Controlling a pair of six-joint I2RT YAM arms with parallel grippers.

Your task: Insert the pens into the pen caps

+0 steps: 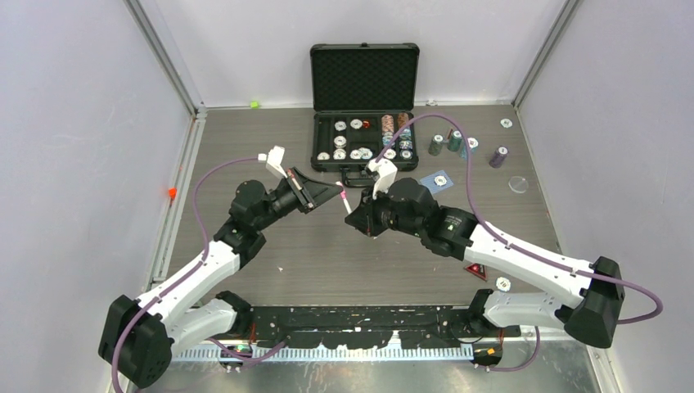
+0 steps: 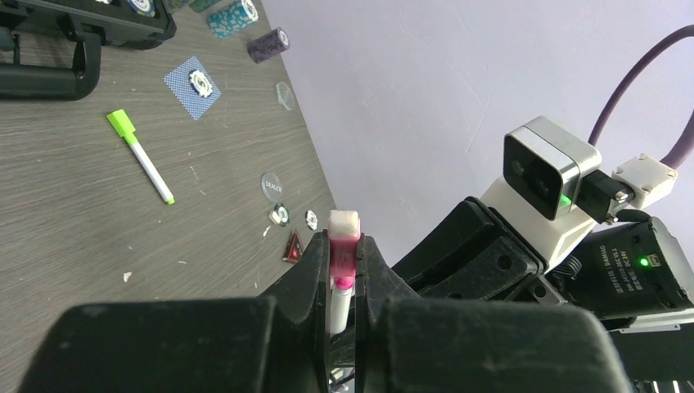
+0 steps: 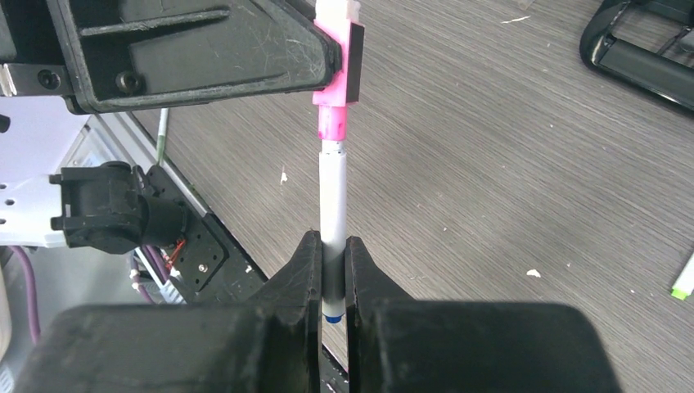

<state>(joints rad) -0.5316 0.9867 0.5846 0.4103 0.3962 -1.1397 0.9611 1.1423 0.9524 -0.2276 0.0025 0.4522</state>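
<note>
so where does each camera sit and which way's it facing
Top external: above, behind the bases, looking down at the table; left arm and right arm show.
Left wrist: on the left gripper, facing the right arm; own jaws shut on the pink cap.
Right wrist: on the right gripper, facing the left gripper; own jaws shut on the white pen.
Shared: both wrist views show cap and pen.

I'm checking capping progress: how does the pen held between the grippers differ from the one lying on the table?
Cap: the held pen wears a pink cap; the lying pen wears a green cap. Support: the held pen is in the air, left gripper shut on its cap, right gripper shut on its barrel; the lying pen rests flat on the table, untouched. Both have white barrels.
</note>
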